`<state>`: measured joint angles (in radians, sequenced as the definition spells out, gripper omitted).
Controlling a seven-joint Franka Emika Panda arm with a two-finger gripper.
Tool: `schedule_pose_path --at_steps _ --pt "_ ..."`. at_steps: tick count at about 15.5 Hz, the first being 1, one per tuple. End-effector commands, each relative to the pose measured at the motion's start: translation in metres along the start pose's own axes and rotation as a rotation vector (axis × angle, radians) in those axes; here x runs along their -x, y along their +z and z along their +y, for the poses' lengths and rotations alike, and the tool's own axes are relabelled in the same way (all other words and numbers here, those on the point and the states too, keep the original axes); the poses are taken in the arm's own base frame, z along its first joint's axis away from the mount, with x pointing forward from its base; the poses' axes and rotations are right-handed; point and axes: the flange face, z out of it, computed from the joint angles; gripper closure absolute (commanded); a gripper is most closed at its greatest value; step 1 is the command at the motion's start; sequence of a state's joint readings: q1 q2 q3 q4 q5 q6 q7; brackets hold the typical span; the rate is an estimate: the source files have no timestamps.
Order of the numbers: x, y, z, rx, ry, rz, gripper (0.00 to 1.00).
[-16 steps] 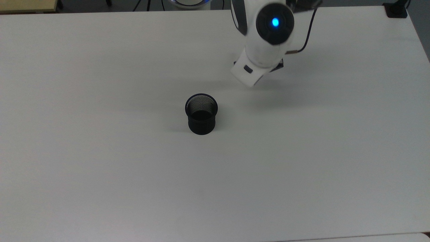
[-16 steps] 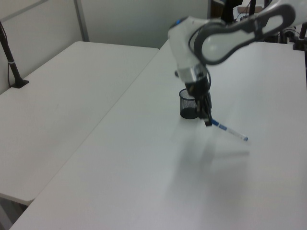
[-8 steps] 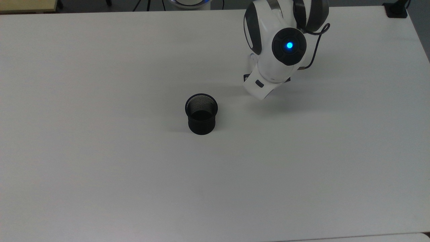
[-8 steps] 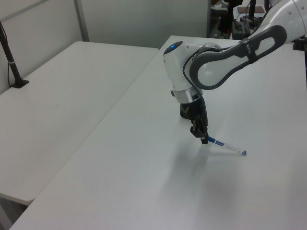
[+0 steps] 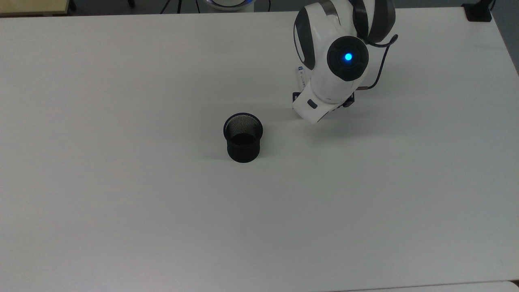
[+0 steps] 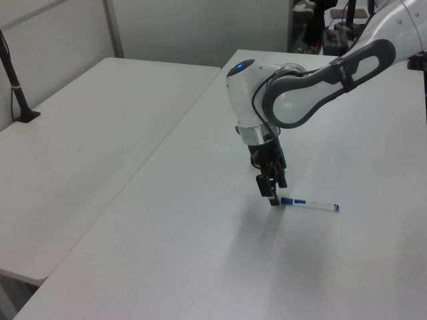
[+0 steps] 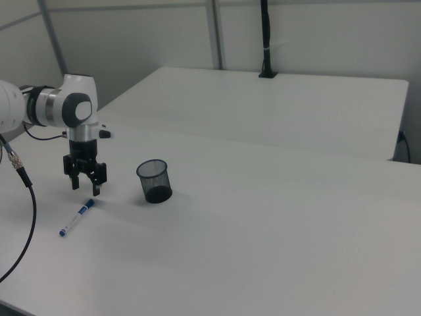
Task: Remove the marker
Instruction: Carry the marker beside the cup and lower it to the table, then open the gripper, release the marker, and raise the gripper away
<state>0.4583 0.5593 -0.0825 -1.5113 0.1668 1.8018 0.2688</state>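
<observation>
Beside the black mesh cup (image 7: 154,181), on the white worktop (image 7: 276,224), the marker (image 7: 76,218) lies flat, out of the cup and a short way off from it on the right view's left. The hand (image 7: 84,175) hangs just above the marker's blue-capped end, its fingers (image 7: 96,175) apart and gripping nothing; in the left view the hand (image 6: 271,185) stands over the cap end of the marker (image 6: 309,204), with the white barrel running away from it toward the left view's right.

By the look of it, the removal itself is done: the cup is empty and the marker is resting on the worktop, so the step in hand is the release. What is left is likely only for the arm to lift straight up and clear, taking care not to nudge the cap and set the marker rolling.

Half a second ago the marker was pinched in the hand by its cap end, slanting down with its far tip at the worktop; now it lies level and free, and the fingers have spread. The cup has not shifted.
</observation>
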Motion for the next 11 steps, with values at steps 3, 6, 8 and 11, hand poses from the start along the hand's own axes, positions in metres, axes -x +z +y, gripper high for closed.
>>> schedule_pose_path --at_steps 3,6,8,11 --pt "0.016 -0.071 0.018 0.052 0.003 0.129 0.0" --pt "0.044 -0.123 0.062 0.08 -0.019 0.173 0.0" --pt "0.067 -0.162 0.109 0.077 -0.048 0.158 0.0" --pt "0.1 -0.216 0.183 0.044 -0.006 0.208 0.0"
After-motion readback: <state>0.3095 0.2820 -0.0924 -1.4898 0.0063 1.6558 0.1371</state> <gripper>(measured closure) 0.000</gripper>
